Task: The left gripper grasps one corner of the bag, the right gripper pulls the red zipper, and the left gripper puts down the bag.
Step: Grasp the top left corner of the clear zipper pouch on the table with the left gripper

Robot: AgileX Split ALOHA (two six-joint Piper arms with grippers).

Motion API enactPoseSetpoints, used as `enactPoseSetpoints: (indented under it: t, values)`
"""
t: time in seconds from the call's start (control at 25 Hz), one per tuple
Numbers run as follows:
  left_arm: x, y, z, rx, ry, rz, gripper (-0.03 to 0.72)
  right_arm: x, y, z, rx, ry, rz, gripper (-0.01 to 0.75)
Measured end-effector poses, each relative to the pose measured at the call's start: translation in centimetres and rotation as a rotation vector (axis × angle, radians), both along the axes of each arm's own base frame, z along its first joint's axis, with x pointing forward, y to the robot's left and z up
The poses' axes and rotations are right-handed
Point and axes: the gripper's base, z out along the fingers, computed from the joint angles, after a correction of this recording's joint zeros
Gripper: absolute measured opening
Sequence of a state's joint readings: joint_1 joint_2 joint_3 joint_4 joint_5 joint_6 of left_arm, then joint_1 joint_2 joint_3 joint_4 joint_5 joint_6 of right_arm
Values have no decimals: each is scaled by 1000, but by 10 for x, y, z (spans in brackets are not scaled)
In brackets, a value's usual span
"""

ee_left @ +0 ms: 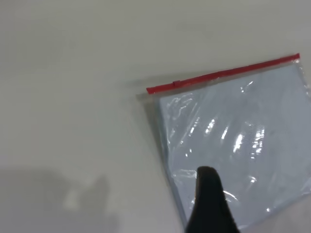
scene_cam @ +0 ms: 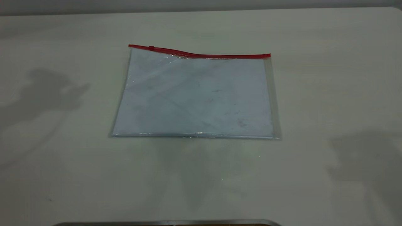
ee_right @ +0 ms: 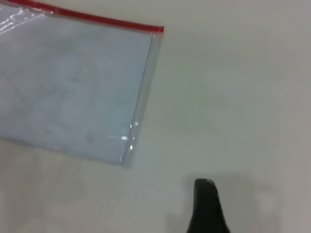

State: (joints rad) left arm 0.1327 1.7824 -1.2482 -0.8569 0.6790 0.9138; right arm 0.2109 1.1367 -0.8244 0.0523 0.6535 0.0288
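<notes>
I'm looking at a plain off-white table [scene_cam: 329,78] with soft shadows of the arms to either side of the bag [scene_cam: 194,97], which lies flat near the middle of it. The bag is a clear rectangular pouch with a white, smudged sheet [scene_cam: 201,100] inside. The red zipper [scene_cam: 201,55] runs along the bag's far long edge as the exterior camera sees it, and its small slider tab [scene_cam: 151,47] sits close to that edge's left end, just short of the corner of the bag [scene_cam: 130,47] where the red strip stops. The strip bows slightly near its middle instead of lying perfectly straight. From my left wrist camera I see one dark tip of the left gripper [ee_left: 210,204] above the bag's clear plastic, on the side away from the zipper; it holds nothing I can see, but I cannot tell whether its jaws are parted or closed. From my right wrist camera, one tip of the right gripper [ee_right: 206,206] hangs over bare table beside the bag's short edge, clear of the plastic, and again I cannot tell its state.
</notes>
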Motion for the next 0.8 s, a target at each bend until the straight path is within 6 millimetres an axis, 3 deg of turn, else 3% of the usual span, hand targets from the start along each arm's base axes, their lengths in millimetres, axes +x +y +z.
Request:
enactPoseSetpoints:
  t: [0.16,0.36,0.6,0.8]
  values:
    - [26,-7,-44,7,52,-73,575,17,4,-7,-20,5,20,574]
    - [44,-9,-94,13,125,-115,575,30,6,-18,-44,19,43,574]
    - [60,-31,-156,12,211,-186,575,36,7,-25,-52,26,49,574]
    - [75,-48,-192,11,237,-223,575,36,7,-25,-55,24,54,574]
